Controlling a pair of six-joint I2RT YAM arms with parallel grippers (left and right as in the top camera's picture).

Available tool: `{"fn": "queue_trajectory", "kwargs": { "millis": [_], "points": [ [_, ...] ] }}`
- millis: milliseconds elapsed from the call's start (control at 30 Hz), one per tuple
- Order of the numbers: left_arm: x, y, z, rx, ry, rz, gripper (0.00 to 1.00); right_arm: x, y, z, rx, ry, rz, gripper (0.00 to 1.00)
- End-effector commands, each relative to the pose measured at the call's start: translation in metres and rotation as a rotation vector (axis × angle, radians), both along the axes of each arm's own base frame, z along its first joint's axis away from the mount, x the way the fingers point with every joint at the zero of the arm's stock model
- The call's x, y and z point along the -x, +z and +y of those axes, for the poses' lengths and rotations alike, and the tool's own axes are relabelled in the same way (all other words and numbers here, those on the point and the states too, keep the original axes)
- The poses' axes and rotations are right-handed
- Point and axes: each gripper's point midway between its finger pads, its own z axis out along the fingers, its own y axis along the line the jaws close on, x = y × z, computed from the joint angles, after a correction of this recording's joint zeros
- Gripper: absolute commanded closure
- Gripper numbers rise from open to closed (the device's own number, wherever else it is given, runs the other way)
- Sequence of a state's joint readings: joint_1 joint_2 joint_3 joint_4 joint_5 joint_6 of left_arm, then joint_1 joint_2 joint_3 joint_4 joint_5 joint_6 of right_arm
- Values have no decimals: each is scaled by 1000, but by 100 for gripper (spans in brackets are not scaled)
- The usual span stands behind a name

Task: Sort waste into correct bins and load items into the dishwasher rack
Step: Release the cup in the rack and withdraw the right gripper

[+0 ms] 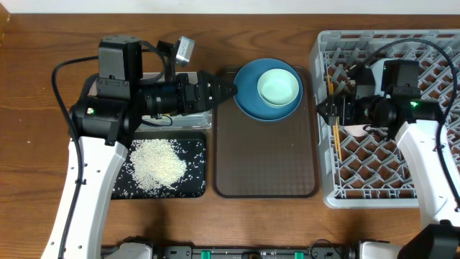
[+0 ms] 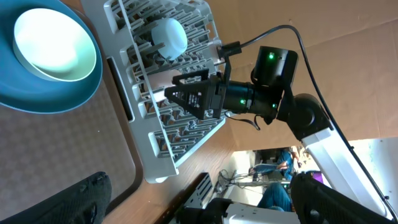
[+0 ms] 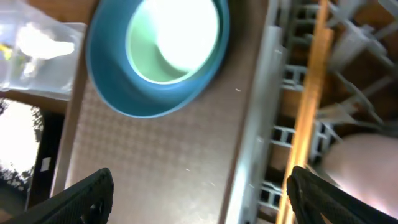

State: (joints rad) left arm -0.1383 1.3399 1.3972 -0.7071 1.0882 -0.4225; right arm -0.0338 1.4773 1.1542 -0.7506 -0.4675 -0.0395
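We show a wooden table (image 1: 29,144) carrying, at the right, the grey dishwasher rack (image 1: 366,196), a square crate of upright pegs, and at the centre the brown serving tray (image 1: 266,158), just beside the rack's left wall. Left of that tray sits the flat black tray (image 1: 195,147), and behind it the clear tub (image 3: 78,56), largely covered in the overhead view by the left arm (image 1: 86,180). The dark blue bowl (image 1: 244,101) stands upright at the far end of the brown tray, with the mint green bowl (image 1: 278,86) nested inside it. In the rack we see part of a pale pink cup (image 3: 364,168) in the right wrist view. The left wrist view shows a pale rounded vessel (image 2: 169,36) among the pegs, whose colour we cannot fix. The left gripper (image 1: 228,90) hovers over the brown tray's far left edge, just beside the blue bowl, its fingers spread wide with nothing between them. The right gripper (image 1: 323,109) hangs over the rack's left wall, likewise spread and empty. The chopsticks (image 1: 335,137) lie in the rack along that wall; we cannot separate the two. A crumpled tissue (image 3: 43,38) and a sliver of yellow-green wrapper (image 3: 5,55) rest in the tub. The rice (image 1: 157,165) is heaped on the black tray, with stray grains around the heap.
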Motion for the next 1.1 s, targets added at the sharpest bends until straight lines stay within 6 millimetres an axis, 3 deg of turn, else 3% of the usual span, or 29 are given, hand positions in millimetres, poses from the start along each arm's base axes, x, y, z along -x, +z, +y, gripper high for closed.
{"fn": "queue_trajectory", "kwargs": {
  "millis": [0, 100, 333, 667, 867, 1067],
  "points": [
    [-2, 0, 2, -4, 7, -2, 5, 3, 4, 28, -25, 102, -32, 12],
    [-2, 0, 2, -4, 7, -2, 5, 0, 2, 37, 24, 121, -55, 12],
    [-2, 0, 2, -4, 7, -2, 5, -4, -8, 29, 209, 88, -66, 10],
    [-2, 0, 2, -4, 7, -2, 5, -7, -10, 15, 276, 45, -67, 1],
    [-2, 0, 2, -3, 7, -3, 5, -7, -11, 12, 277, 15, -55, 1],
    [-16, -6, 9, -62, 78, -38, 5, -6, -12, 12, 277, 15, -51, 1]
  ]
}}
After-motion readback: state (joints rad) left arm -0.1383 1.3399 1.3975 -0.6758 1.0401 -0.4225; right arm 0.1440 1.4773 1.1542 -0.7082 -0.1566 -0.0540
